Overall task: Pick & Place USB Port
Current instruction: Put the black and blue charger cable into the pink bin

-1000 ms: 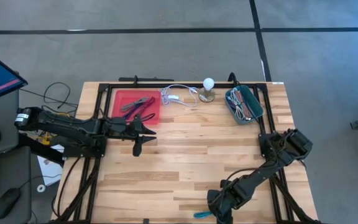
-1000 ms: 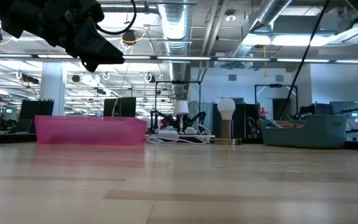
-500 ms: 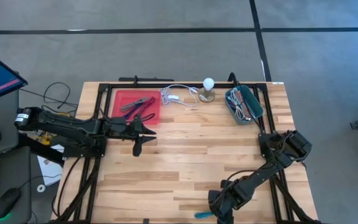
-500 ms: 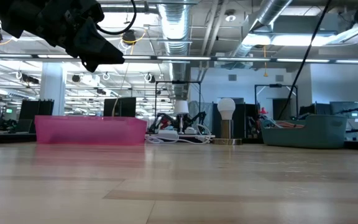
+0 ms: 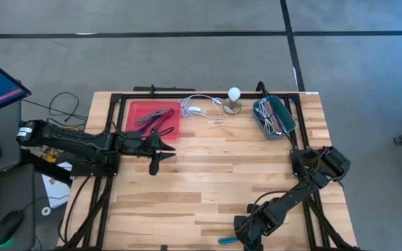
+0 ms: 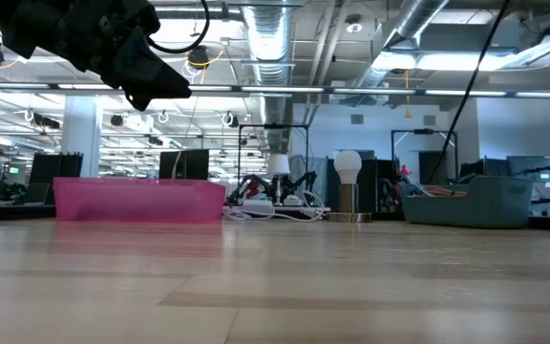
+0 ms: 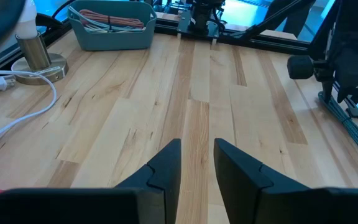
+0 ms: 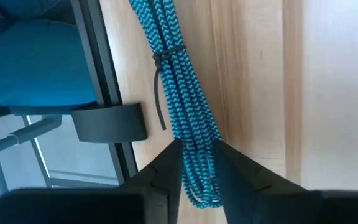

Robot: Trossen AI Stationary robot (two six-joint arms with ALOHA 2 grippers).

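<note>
The teal braided USB cable (image 8: 182, 106), coiled and tied with a dark strap, lies along the table's near edge and shows as a teal tip (image 5: 227, 241) in the high view. My right gripper (image 8: 197, 165) (image 5: 240, 236) is folded down over it, closing on the bundle's end. My left gripper (image 7: 197, 155) (image 5: 153, 164) hangs part open above the wood, just near of the red tray (image 5: 139, 127), and touches nothing. A blue-grey bin (image 5: 285, 126) of cables stands at the far right. My right gripper is closing on the coiled cable between its two fingers (image 8: 169, 165), close to the bundle's looped end (image 8: 197, 186). The fingers lie along the bundle. The rest of the cable rests on the wood beside the table's near edge; the looped end is partly hidden by the fingers.
A lamp with a white bulb (image 5: 234, 97) and its white cord (image 5: 199, 109) stand at the far edge between tray and bin. The tray holds bundles of cable. A black frame rail (image 8: 95, 74) runs beside the cable. Bare wood (image 5: 222, 167) spreads across the table's middle.
</note>
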